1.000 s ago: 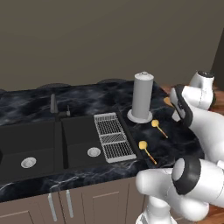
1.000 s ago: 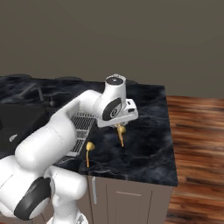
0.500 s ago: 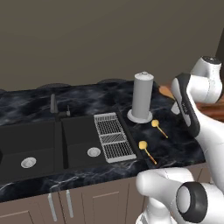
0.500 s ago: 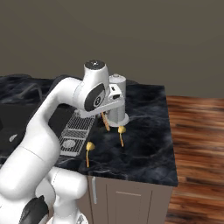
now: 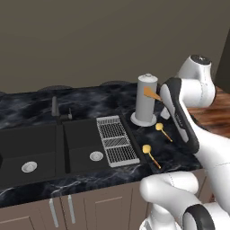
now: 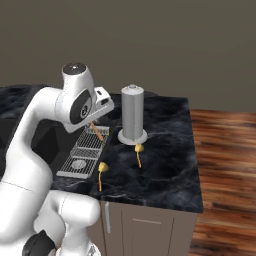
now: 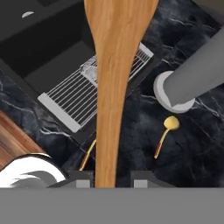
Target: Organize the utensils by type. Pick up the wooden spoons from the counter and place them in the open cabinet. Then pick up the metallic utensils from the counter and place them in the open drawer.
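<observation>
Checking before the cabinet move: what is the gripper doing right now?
Gripper: closed on a wooden spoon, held up above the counter.

The arm [image 6: 35, 150] is glossy white, built of thick rounded tubular links with bulbous elbows. Its joints show as dark grey to black rings and discs, one capping the top link with a grey circle. The hand [image 7: 112, 179] ends in two small dark grey, square-edged fingers [image 7: 146, 178].
</observation>
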Robot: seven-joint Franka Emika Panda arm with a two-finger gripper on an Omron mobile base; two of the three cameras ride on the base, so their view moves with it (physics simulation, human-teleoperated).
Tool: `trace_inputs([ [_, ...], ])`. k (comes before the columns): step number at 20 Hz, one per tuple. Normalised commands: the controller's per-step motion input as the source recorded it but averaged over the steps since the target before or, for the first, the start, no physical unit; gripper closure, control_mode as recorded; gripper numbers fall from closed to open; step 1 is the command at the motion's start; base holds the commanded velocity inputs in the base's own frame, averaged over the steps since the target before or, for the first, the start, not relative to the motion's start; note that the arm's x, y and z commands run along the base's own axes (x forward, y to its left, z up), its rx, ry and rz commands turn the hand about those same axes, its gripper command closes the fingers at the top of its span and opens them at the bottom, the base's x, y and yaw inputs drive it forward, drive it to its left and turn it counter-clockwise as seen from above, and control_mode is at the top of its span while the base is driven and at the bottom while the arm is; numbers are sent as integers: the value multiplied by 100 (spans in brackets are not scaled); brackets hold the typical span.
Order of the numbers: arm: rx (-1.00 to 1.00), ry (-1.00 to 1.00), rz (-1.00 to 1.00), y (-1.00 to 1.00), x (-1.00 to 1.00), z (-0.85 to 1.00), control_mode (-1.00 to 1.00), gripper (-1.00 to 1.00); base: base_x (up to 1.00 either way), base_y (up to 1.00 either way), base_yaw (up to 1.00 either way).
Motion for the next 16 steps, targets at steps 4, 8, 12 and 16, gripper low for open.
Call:
trace_inputs([
  [4,-7,-9,20,61,-29,14,-100,100,0,0,0],
  [8,-3,-8,16,24,-37,29,-100,100,0,0,0],
  [12,-2,-7,12,2,-36,26,-100,100,0,0,0],
  [16,-2,-7,9,1,-38,17,-100,100,0,0,0],
])
